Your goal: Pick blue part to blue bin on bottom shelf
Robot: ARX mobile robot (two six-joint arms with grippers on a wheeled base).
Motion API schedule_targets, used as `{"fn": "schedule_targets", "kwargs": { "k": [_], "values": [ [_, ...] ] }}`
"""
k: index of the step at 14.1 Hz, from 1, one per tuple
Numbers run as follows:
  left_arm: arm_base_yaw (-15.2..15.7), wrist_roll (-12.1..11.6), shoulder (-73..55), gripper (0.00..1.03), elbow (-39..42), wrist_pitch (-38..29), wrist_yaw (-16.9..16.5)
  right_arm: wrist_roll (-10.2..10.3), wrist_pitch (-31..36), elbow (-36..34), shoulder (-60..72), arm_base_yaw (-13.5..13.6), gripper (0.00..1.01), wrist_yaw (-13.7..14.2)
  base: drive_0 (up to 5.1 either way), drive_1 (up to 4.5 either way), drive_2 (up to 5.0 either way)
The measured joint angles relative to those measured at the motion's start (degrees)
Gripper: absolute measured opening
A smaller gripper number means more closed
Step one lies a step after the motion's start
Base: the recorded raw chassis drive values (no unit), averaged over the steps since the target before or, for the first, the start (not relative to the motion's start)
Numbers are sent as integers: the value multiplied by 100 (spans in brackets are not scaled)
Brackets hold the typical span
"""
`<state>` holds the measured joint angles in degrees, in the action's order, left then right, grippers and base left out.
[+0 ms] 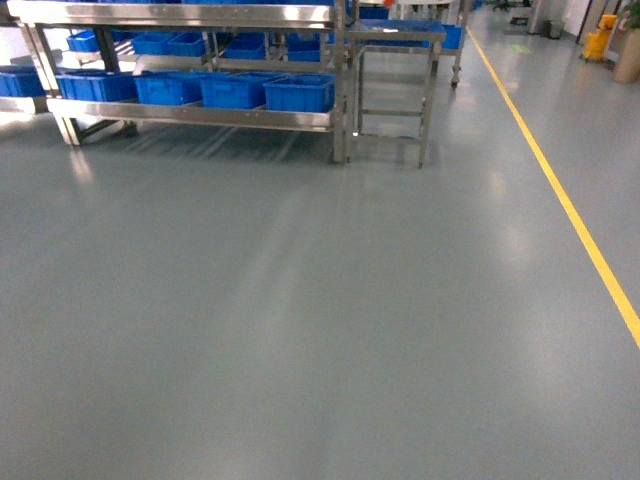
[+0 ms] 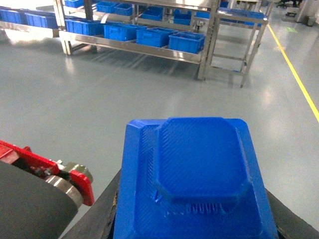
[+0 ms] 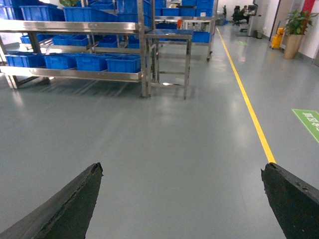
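**Blue part in left gripper, rack well ahead**

Blue part (image 2: pixel 197 174) sits clamped in left gripper (image 2: pixel 192 226); fingertips cut off, contact faces hidden. Looks rigid, light, ribbed printed plastic: probably not slippery. Right gripper (image 3: pixel 182 199) spread wide, empty. Bottom shelf (image 1: pixel 190 112) at 11 o'clock, bins (image 1: pixel 268 90) lined up; target bin not distinguishable.

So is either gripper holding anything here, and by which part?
The left gripper holds the blue part, clamped at its near lower end between the black fingers. The right gripper is open and holds nothing.
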<state>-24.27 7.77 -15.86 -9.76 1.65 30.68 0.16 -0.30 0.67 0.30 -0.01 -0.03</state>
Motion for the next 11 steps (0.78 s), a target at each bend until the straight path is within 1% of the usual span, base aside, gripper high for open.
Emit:
{"fn": "schedule_targets", "kwargs": {
  "k": [6,11],
  "values": [
    [0,0,0,43,0,2,0,0,0,0,0,0,98,0,-147,-147,-147],
    [-4,2,9,43,0,-4,-2,-2,0,0,0,0,98,2,8,408,-392]
  ]
}}
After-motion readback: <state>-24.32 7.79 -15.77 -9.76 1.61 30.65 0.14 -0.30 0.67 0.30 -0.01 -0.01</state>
